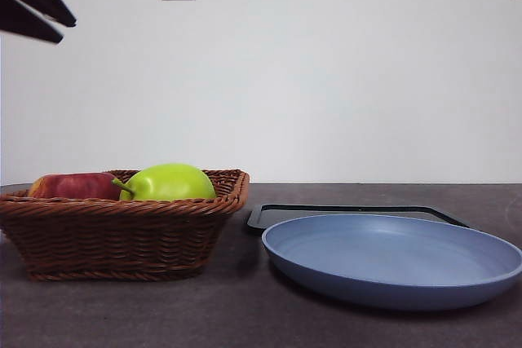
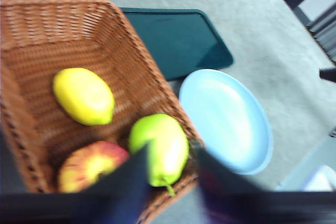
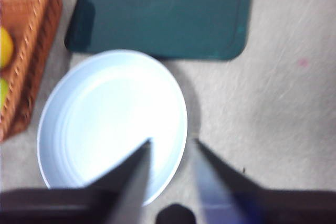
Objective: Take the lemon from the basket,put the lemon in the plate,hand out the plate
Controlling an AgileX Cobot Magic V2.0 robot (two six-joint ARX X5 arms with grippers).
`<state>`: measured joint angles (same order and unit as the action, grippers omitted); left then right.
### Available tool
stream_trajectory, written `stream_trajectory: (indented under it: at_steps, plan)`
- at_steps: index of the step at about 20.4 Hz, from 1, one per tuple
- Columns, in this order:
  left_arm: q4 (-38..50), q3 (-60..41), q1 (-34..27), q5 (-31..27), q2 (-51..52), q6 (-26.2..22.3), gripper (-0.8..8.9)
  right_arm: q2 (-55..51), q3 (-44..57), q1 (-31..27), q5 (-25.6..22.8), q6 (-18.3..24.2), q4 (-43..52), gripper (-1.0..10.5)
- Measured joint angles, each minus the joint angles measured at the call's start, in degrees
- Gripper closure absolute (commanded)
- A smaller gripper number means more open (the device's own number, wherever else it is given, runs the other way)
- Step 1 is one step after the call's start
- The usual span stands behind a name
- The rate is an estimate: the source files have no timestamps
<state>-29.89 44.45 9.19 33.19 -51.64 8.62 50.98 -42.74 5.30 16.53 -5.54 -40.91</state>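
Note:
The brown wicker basket (image 1: 122, 234) stands at the left. In the left wrist view the basket (image 2: 79, 30) holds the small yellow lemon (image 2: 84, 96), a larger green stemmed fruit (image 2: 160, 145) and a red apple (image 2: 89, 166). The lemon is hidden behind the basket wall in the front view. The light-blue plate (image 1: 391, 258) lies empty to the right of the basket; it also shows in the wrist views (image 2: 226, 119) (image 3: 105, 114). My left gripper (image 2: 173, 153) is open, high above the basket's near end. My right gripper (image 3: 172, 141) is open, high above the plate's edge.
A flat black tray (image 1: 351, 213) lies behind the plate and beside the basket (image 2: 178, 38) (image 3: 163, 14). The green fruit (image 1: 167, 182) and apple (image 1: 73, 186) rise above the basket rim. A black arm tip (image 1: 37, 2) shows at the top left corner.

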Motion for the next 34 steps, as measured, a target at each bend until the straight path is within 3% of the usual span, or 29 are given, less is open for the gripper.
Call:
stream_trajectory:
  at_steps: [2,7,11,18,22,26,31,34]
  plan:
    - [0.5,0.0,0.3,-1.4,0.0,1.1,4.58,2.4,0.0,0.0,0.0,0.0,-1.0,6.3]
    - [1.2,0.0,0.8,-1.6,0.0,2.7,4.57,10.1,0.0,0.5,0.0,0.0,-1.5,6.4]
    - [1.3,0.0,1.6,-1.6,0.0,3.4,4.57,19.8,0.0,4.0,0.0,-1.0,2.9,6.4]
    - [1.2,0.0,1.9,-1.6,0.0,3.5,4.57,33.7,0.0,6.6,-0.1,-3.5,10.3,7.9]
    - [0.8,0.0,1.9,-1.6,0.0,3.5,4.57,33.7,-0.1,6.6,0.0,-4.6,10.5,9.4]
    - [0.9,0.0,2.3,-1.6,0.0,4.1,4.56,31.5,-0.3,6.6,0.7,-5.6,10.3,9.4]
    - [1.7,0.0,5.0,-1.9,0.0,7.2,4.35,22.6,-0.3,6.6,-0.1,-5.6,2.8,9.4]
    - [0.6,2.4,7.5,-7.1,-2.9,7.5,4.34,15.5,-0.3,6.6,-0.1,-5.5,-0.5,9.4]
